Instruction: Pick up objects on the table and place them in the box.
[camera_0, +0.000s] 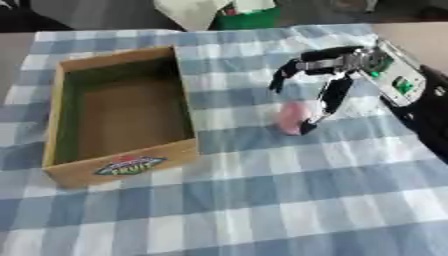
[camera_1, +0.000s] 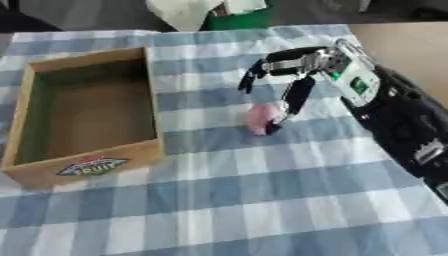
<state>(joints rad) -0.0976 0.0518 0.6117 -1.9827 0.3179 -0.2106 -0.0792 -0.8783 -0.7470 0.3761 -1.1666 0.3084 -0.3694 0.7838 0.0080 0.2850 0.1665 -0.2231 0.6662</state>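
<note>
checked cloth (camera_0: 262, 200), box (camera_0: 122, 167), right robot hand (camera_1: 302, 75) touching pink object (camera_1: 259, 119)

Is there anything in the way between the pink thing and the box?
Nothing visible. Only bare checked cloth lies between the pink object and the open box. The right hand is already at the object, thumb tip beside it.

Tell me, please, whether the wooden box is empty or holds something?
Empty: the wooden box shows only its bare brown floor, and the pink object lies outside on the cloth.
</note>
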